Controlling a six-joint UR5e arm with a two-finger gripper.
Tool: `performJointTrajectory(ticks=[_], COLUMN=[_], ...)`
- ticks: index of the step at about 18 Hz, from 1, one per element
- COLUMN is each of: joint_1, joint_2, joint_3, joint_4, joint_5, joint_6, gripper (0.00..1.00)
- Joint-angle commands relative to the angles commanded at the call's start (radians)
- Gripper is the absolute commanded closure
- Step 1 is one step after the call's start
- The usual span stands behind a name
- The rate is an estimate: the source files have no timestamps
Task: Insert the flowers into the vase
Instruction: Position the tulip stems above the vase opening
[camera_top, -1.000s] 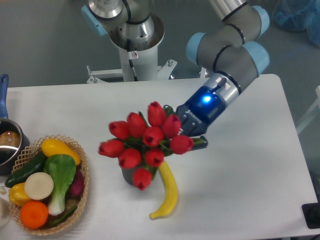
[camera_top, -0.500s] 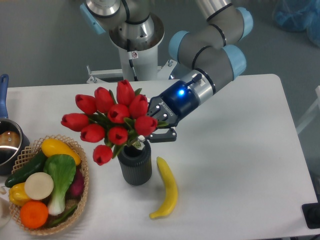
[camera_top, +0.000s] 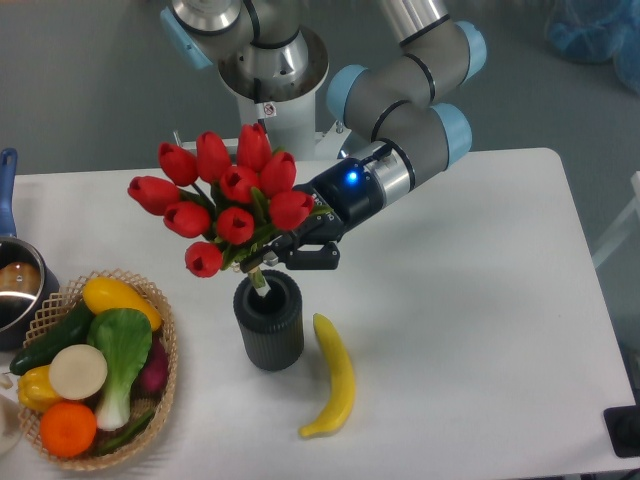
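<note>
The flowers (camera_top: 222, 199) are a bunch of red tulips with green stems, tilted up and to the left. My gripper (camera_top: 290, 252) is shut on their stems just above the vase. The vase (camera_top: 269, 327) is a dark grey ribbed cylinder standing upright near the table's middle. The pale stem ends reach down into its mouth at the far rim. The buds spread wider than the vase, above and left of it.
A yellow banana (camera_top: 334, 378) lies just right of the vase. A woven basket (camera_top: 160, 400) of vegetables and fruit stands at the front left. A pot (camera_top: 17, 290) sits at the left edge. The robot base (camera_top: 268, 80) rises behind.
My gripper has swung the bunch left and back, tipping it more upright. The buds no longer cover the vase, and the stem ends now sit in its mouth.
</note>
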Motion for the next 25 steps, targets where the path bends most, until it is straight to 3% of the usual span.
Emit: performJointTrajectory(ticks=[14, 21, 25], joint_1=[0.003, 0.009, 0.017], joint_2=[-0.061, -0.069, -0.083], joint_3=[-0.034, -0.109, -0.114], joint_4=[-0.002, -0.002, -0.002], joint_5=[0.003, 0.005, 0.006], joint_6=[0.068, 0.135, 0.144], gripper=[0.88, 0.88, 0.85])
